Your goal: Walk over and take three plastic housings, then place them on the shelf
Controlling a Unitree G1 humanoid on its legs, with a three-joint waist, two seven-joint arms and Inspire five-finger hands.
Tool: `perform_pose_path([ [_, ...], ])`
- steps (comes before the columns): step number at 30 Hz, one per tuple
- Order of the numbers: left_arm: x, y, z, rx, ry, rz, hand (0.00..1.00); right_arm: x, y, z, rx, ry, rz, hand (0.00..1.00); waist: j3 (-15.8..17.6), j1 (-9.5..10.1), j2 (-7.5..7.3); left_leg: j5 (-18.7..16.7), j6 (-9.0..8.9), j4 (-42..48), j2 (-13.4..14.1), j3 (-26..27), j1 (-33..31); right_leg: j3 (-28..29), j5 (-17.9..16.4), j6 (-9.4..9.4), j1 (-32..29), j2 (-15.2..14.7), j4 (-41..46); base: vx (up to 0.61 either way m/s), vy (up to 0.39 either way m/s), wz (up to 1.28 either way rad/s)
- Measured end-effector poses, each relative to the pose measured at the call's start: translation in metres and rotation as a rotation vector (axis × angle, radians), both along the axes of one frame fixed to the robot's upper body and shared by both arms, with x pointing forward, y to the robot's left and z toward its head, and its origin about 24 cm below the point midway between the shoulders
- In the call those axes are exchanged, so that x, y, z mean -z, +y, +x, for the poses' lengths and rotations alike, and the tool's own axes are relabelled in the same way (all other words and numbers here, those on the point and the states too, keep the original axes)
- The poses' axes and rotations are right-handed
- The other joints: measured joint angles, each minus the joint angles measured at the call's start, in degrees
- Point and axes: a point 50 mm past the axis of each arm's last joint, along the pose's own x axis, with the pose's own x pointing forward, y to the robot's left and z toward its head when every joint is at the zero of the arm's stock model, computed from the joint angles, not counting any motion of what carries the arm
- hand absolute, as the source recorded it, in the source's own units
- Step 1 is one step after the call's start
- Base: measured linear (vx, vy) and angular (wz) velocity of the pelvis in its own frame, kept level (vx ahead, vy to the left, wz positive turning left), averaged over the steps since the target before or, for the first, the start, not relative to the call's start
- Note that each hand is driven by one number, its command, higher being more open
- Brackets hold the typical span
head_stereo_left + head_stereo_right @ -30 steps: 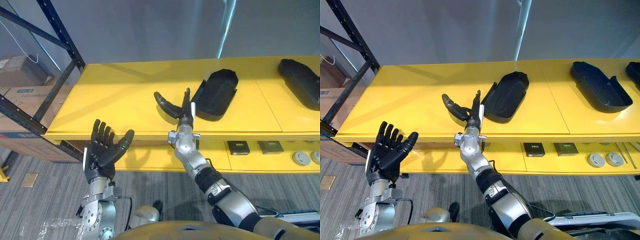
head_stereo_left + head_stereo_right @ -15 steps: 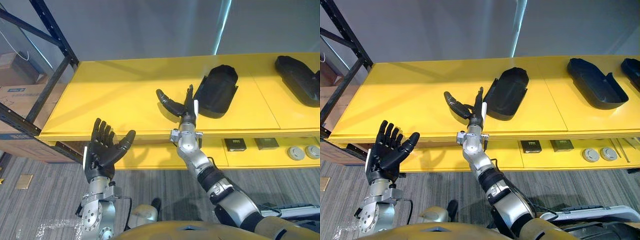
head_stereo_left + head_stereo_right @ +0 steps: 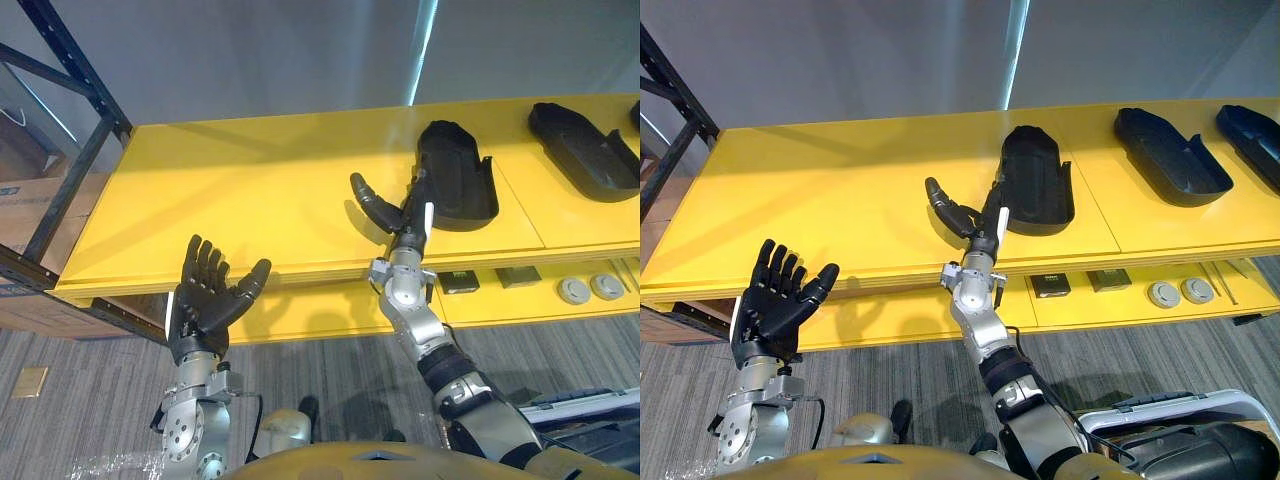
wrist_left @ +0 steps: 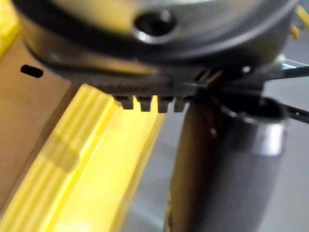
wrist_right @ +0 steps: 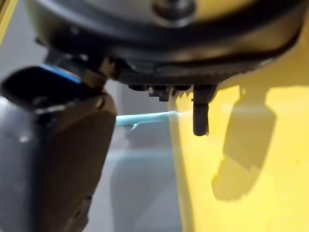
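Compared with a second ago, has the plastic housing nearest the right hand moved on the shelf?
Yes. The plastic housing has turned: its near end swung to the robot's right, toward the seam in the yellow shelf.
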Motion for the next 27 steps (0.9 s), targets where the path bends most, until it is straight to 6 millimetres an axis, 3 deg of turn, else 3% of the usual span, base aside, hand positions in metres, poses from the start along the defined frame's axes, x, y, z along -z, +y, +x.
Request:
perform_pose_path([
  [5, -0.008, 0.001, 0.001, 0.001, -0.033, 0.008, 1.0, 0.002, 0.001, -0.002, -0.101, -0.006, 0.012, 1.0, 0.39, -0.86, -0.99, 0.03, 0.07, -0.69, -0.08, 0.47, 0.18, 0.13, 0.05, 0.08, -0.21, -0.11, 0.0, 0.01, 0.016, -0.01],
  [11, -0.011, 0.007, 0.002, -0.011, -0.05, 0.031, 1.0, 0.001, -0.006, -0.01, -0.409, -0.048, 0.021, 1.0, 0.41, -1.55, -1.18, -0.02, 0.04, -0.78, -0.01, 0.79, 0.18, 0.57, 0.06, 0.08, -0.49, -0.06, 0.01, 0.02, 0.015, -0.03],
  [17, -0.017, 0.018, 0.001, -0.001, -0.064, 0.122, 1.0, -0.018, -0.017, -0.017, -0.631, -0.116, 0.06, 1.0, 0.64, -1.28, -1.63, -0.11, -0.08, -0.74, 0.0, 0.81, 0.08, 0.58, 0.06, 0.07, -0.53, -0.01, 0.02, 0.0, 0.002, 0.01],
  [20, -0.018, 0.024, -0.001, -0.019, -0.062, 0.139, 1.0, -0.042, -0.015, -0.02, -0.649, -0.221, 0.054, 1.0, 0.86, -1.25, -2.23, -0.32, 0.0, -0.56, 0.02, 1.22, 0.07, 1.15, 0.07, 0.07, -0.69, 0.0, 0.02, 0.0, 0.014, -0.06],
  [23, -0.018, 0.029, -0.002, -0.037, -0.058, 0.149, 1.0, -0.072, -0.026, -0.023, -0.507, -0.344, -0.123, 1.0, 0.63, -1.27, -2.82, -1.05, 0.21, 0.32, 0.0, 2.0, 0.0, 1.94, 0.1, 0.11, -0.71, -0.09, 0.02, 0.01, 0.03, -0.13],
  [27, -0.016, 0.031, -0.006, -0.055, -0.041, 0.151, 1.0, -0.078, -0.059, -0.03, -0.267, -0.349, -0.283, 1.0, 0.22, -1.55, -3.59, -1.45, 0.35, 0.46, 0.01, 3.12, 0.06, 3.29, 0.15, 0.19, -1.18, -0.13, 0.03, 0.01, 0.029, -0.15],
])
